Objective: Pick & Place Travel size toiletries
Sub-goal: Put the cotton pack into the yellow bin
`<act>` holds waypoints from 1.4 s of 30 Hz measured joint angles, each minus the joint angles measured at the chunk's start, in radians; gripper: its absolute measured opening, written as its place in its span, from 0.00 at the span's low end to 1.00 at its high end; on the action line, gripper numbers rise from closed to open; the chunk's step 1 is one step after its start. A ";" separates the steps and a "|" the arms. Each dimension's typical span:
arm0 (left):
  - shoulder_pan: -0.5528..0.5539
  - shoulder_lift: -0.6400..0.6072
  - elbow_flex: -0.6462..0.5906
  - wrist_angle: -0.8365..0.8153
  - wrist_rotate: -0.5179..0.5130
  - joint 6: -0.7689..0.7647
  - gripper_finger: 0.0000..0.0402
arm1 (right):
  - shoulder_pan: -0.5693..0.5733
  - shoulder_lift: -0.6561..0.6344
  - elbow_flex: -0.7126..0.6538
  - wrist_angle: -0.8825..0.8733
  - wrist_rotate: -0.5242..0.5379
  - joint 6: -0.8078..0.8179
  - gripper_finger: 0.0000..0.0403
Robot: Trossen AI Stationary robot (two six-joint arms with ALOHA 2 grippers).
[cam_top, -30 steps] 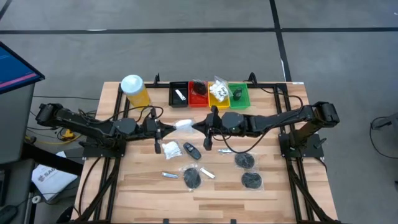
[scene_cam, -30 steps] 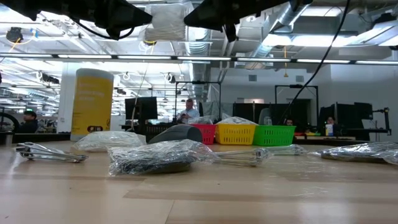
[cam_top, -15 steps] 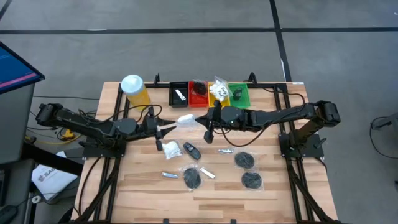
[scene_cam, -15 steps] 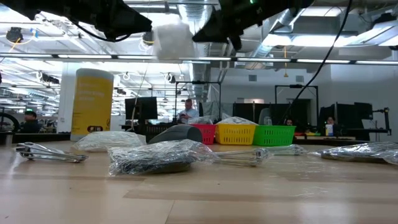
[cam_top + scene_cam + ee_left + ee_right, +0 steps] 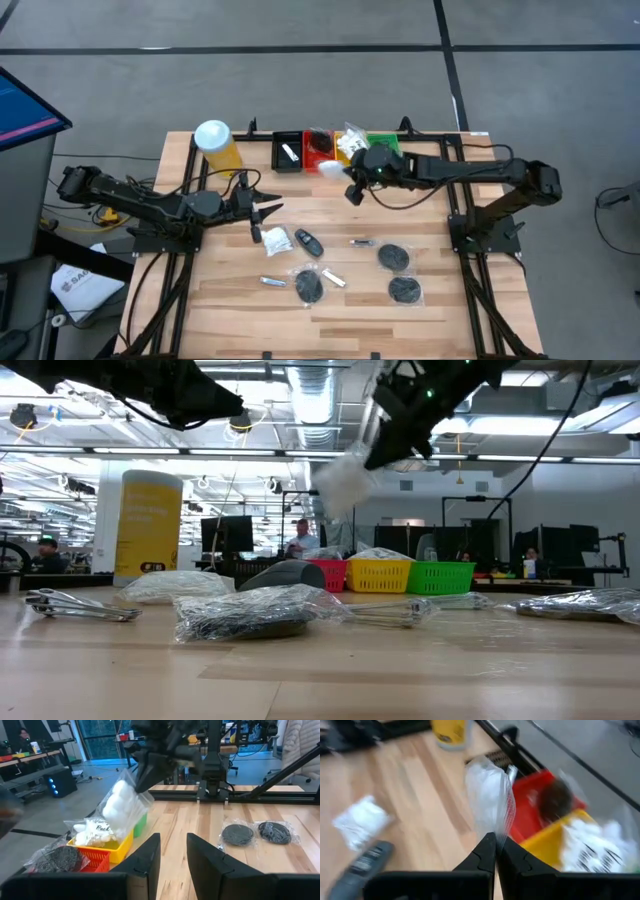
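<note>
My right gripper (image 5: 345, 176) is raised near the table's far edge, beside the red tray (image 5: 318, 153) and yellow tray (image 5: 350, 148), and is shut on a white plastic sachet (image 5: 328, 166). My left gripper (image 5: 268, 212) hovers open over the table's left middle and holds nothing. A second white sachet (image 5: 272, 236), a black oval case (image 5: 308, 242), three flat black discs (image 5: 393, 257) and thin silver tubes (image 5: 272, 282) lie flat on the wood. My right gripper pinches the sachet by its clear plastic edge (image 5: 499, 827) between the two fingertips. The fingers come from the table's right, slanting down. The sachet (image 5: 345, 480) is lifted clear and hangs beyond and below the fingertips, with its white bulk (image 5: 122, 805) above the trays.
Black (image 5: 288, 152), red, yellow and green (image 5: 385, 150) trays stand in a row at the far edge and hold some items. A tall yellow canister with a white lid (image 5: 217, 145) stands at the far left. People sit in the room behind (image 5: 300, 538).
My right gripper has carried the sachet from beside my left gripper over the table's middle toward the far edge and the right, up to the red and yellow trays. The sachet has stayed in its fingers.
</note>
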 joint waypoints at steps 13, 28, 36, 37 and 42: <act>0.000 0.000 0.000 0.000 0.000 0.000 0.21 | -0.173 0.016 0.000 -0.175 -0.010 -0.037 0.00; 0.000 0.000 0.000 0.001 0.001 0.000 0.21 | -0.283 0.098 0.000 -0.216 -0.042 -0.105 0.00; 0.000 0.000 0.000 0.002 0.001 0.001 0.21 | -0.324 0.179 0.062 -0.213 -0.051 -0.140 0.00; 0.000 0.000 0.000 0.002 0.001 0.001 0.21 | -0.329 0.190 0.072 -0.215 -0.063 -0.141 0.00; 0.001 0.000 0.000 0.001 0.001 0.001 0.21 | -0.340 0.264 0.113 -0.215 -0.106 -0.185 0.00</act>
